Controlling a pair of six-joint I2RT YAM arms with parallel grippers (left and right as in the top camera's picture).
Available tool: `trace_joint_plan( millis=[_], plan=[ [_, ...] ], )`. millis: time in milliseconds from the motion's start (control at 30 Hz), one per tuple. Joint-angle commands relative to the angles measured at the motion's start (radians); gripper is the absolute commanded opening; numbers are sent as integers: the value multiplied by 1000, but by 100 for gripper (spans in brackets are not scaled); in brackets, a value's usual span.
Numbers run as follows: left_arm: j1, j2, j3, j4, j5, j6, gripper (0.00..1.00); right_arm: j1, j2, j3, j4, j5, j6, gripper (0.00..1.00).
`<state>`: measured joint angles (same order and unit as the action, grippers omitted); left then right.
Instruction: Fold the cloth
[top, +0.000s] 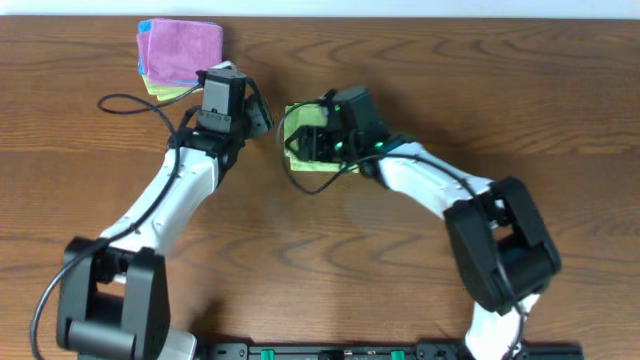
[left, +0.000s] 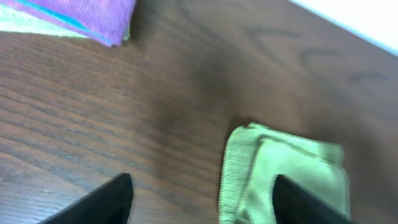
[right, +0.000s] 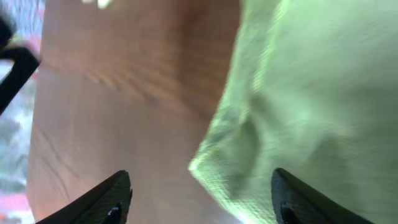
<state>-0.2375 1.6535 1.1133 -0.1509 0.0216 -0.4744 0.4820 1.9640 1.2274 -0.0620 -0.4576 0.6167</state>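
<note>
Green cloth (top: 299, 160), folded flat, roughly square, edges slightly askew

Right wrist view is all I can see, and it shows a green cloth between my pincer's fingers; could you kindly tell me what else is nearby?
Observer: A stack of folded cloths, pink on top, lies to the far left, apart from the green cloth.
Operator: Thank you. Where is the other arm?
Observer: The left pincer is open, just beside the green cloth on the stack's side.
Operator: Is the cloth folded at all?
Observer: Yes, the left wrist view shows it as a small rectangle with stitched edges layered.
</note>
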Motion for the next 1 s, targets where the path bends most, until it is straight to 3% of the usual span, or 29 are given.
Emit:
trace_joint_plan(
  millis=[0, 100, 233, 533, 967],
  plan=[
    [3, -61, 18, -4, 15, -24, 82, -62, -106, 16, -20, -13, -47, 76],
    [3, -86, 18, -14, 82, -58, 97, -114, -192, 16, -112, 35, -119, 83],
    [3, -88, 17, -61, 198, -92, 95, -182, -306, 16, -291, 65, -225, 90],
    [-5, -7, 17, -120, 371, -290, 95, -367, -549, 8, -658, 66, -460, 86],
    [-79, 179, 16, -46, 455, -473, 95, -616, -931, -353, -732, 26, -502, 93]
  ],
)
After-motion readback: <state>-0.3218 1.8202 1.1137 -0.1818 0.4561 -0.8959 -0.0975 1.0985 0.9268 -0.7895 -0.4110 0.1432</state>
